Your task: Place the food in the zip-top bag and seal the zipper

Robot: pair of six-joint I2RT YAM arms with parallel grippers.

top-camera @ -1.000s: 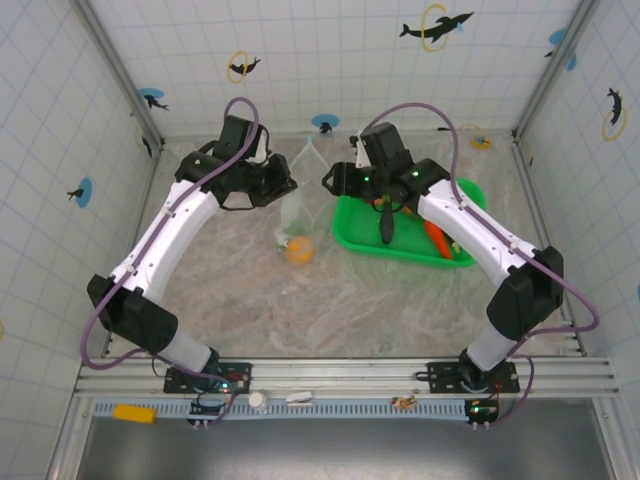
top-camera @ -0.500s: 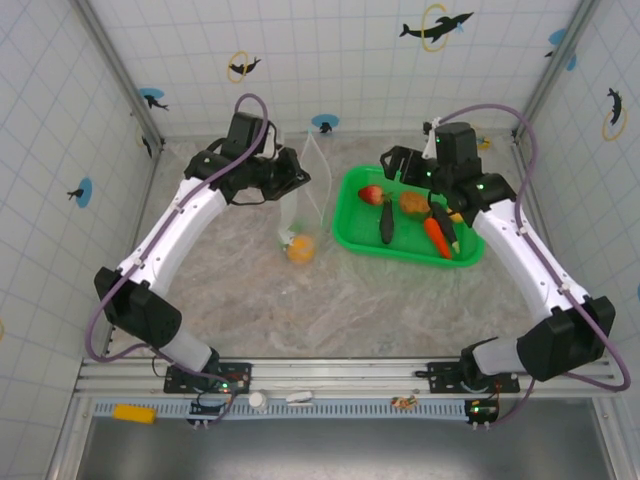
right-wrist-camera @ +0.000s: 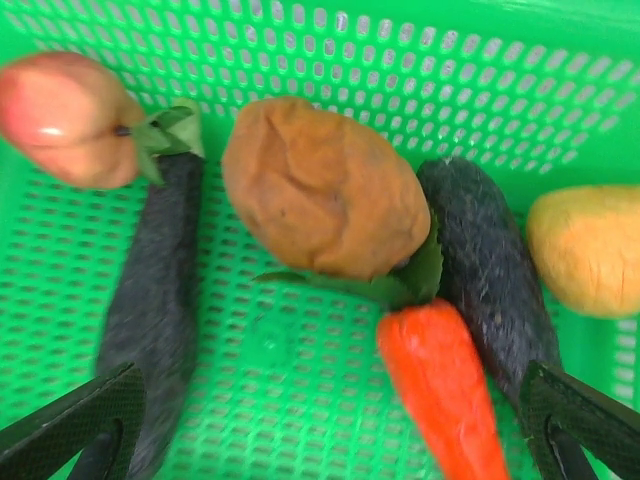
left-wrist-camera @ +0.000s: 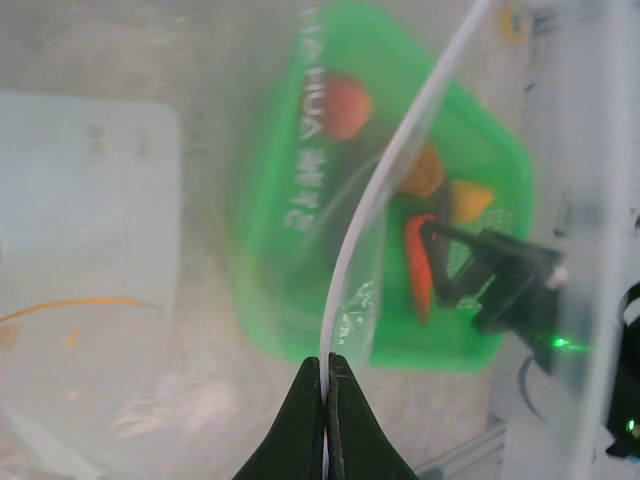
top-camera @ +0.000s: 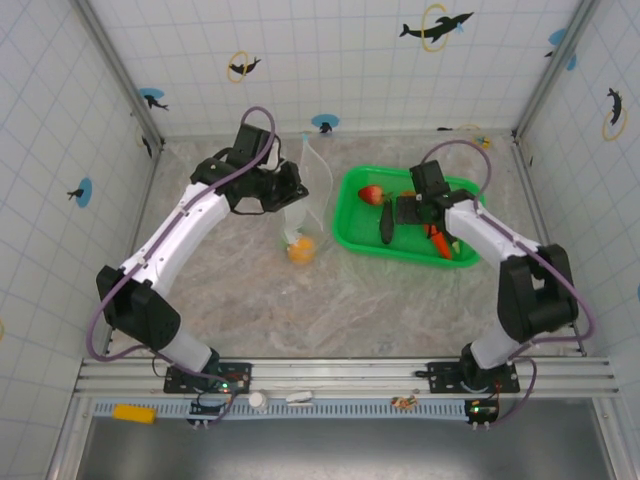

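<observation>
In the upper middle of the top view, the left gripper was pinched together on the zipper of the zip-top bag. In the left wrist view its black fingers squeezed the pale strip. An orange citrus sat at the bag's lower end, on the table. At right of centre, the right gripper hung over the green basket, jaws wide apart, gripping nothing. In the right wrist view, fingertips sat in the lower corners. Between them lay the brown potato-like piece, carrot and eggplant, with the peach at upper left.
</observation>
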